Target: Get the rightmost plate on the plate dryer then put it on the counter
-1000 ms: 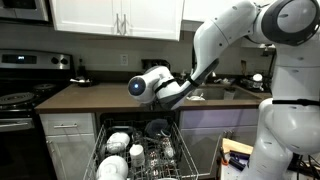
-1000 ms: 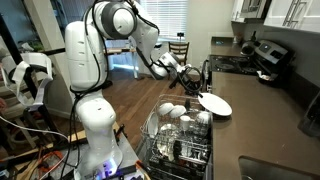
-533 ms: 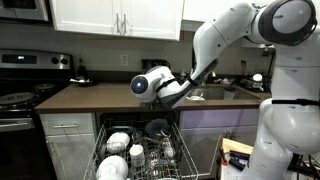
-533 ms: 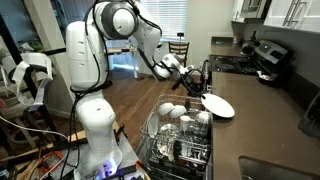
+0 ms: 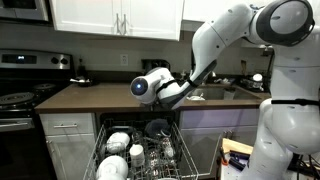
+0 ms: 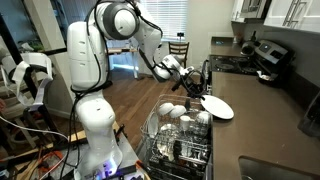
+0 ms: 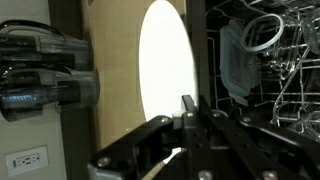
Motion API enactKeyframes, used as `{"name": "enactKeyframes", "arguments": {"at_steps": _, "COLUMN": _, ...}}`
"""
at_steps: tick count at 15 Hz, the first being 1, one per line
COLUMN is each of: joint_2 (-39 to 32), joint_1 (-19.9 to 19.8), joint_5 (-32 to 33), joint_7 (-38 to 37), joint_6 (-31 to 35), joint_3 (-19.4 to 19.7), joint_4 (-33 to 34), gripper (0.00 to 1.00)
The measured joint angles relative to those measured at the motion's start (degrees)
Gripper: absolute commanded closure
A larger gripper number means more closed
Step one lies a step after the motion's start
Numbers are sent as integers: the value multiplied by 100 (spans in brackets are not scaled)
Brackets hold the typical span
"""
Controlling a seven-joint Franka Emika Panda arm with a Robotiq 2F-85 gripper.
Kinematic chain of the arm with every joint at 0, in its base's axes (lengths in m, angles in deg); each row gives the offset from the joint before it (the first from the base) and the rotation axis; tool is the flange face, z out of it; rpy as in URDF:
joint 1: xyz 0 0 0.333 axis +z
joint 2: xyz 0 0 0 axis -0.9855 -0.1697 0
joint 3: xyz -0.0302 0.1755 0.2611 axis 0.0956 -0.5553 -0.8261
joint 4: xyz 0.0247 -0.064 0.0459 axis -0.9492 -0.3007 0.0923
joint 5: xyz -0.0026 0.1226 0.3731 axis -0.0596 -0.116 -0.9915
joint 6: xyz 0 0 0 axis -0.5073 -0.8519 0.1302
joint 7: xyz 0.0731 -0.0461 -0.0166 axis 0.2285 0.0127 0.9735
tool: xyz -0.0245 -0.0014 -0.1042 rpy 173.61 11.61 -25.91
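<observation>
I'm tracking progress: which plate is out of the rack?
The white plate clamped in the fingers at the counter's edge; the other dishes sit in the rack.

We see a black stove (image 5: 18, 98) under a microwave (image 5: 22, 9), white upper cabinets (image 5: 115, 16), and a wall outlet (image 5: 125, 58). In an exterior view, a wooden chair (image 6: 179, 47) stands on the wood floor (image 6: 135, 110) near a window (image 6: 165, 18).

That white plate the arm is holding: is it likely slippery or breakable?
The plate looks smooth and glossy, so it is probably slippery in the gripper, which pinches only its rim. It seems stiff, likely ceramic, so probably breakable if dropped on the counter.
</observation>
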Motion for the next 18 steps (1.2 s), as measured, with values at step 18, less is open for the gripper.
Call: {"name": "enactKeyframes", "arguments": {"at_steps": 18, "joint_2": -132, "joint_1": -27, "joint_5": 579, "joint_7": 0, "joint_6": 195, "joint_3": 34, "joint_4": 0, "gripper": 99}}
